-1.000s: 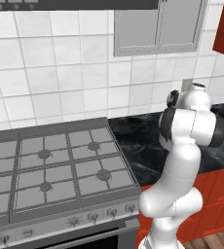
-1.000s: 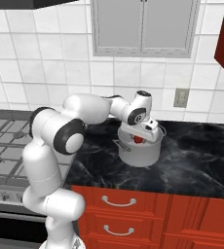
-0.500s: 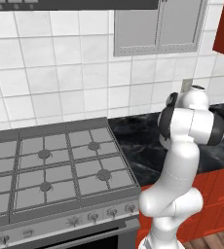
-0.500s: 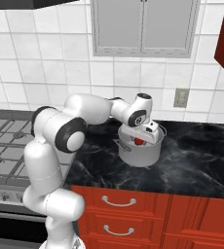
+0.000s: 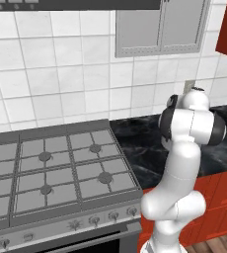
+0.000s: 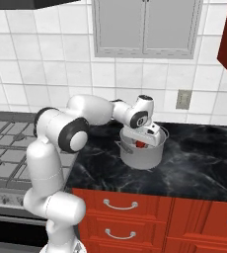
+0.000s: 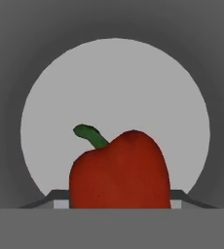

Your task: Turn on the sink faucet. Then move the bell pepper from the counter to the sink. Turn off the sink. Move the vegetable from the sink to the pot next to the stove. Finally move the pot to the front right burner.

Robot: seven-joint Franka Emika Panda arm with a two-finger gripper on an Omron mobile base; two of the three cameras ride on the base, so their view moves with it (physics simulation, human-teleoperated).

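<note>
Over the pot (image 6: 141, 150), our tool (image 6: 144, 140) hangs, its spread and any grip we cannot tell. We see the bell pepper (image 7: 119, 172) close below the hand, over the pot's pale floor. That pot sits on the black veined table (image 6: 194, 163), right of the stove (image 5: 56, 173). White tiles (image 6: 46, 74) and grey cabinet doors (image 6: 145, 27) rise behind.

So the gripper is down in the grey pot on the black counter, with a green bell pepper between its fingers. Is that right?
Not quite: the bell pepper is red; just its stem is green, as the hand view shows. The rest holds: the gripper is down in the grey pot on the black counter, seen in the right base view.
</note>
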